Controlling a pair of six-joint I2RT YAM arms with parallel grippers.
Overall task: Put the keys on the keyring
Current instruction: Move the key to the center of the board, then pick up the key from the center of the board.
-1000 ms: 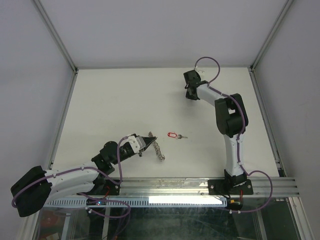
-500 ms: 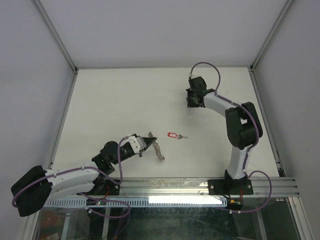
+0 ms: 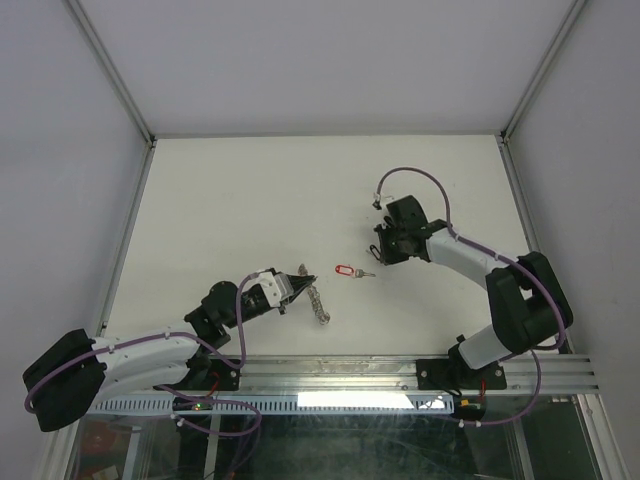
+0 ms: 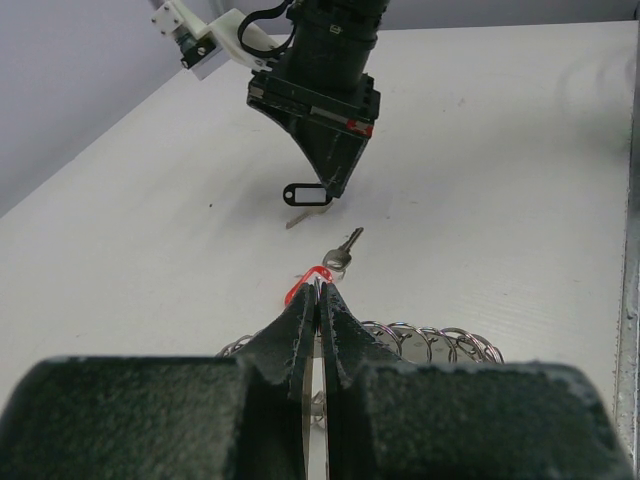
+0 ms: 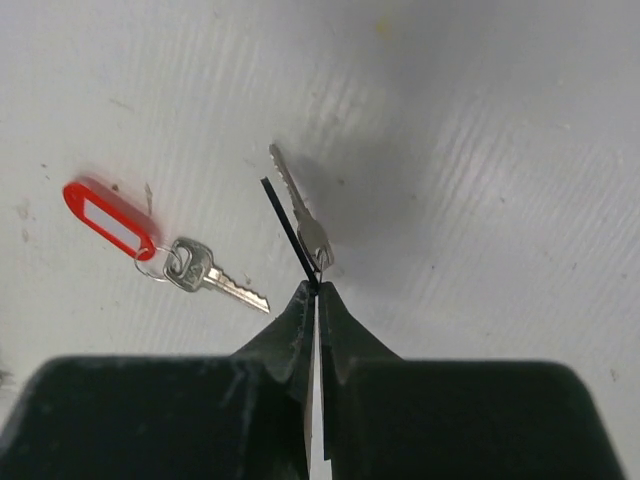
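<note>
My right gripper (image 5: 317, 290) has swung in from the far side of the table (image 3: 250, 200) and now hangs just beside the red-tagged key (image 5: 185, 265). Its jaws are pinched tight on the black-tagged key (image 5: 300, 212) (tag edge-on from the wrist). Left gripper (image 4: 320, 300) stays clamped on the keyring (image 4: 430, 340), well above the table. Key and ring are still too far apart to try threading, I reckon.
</note>
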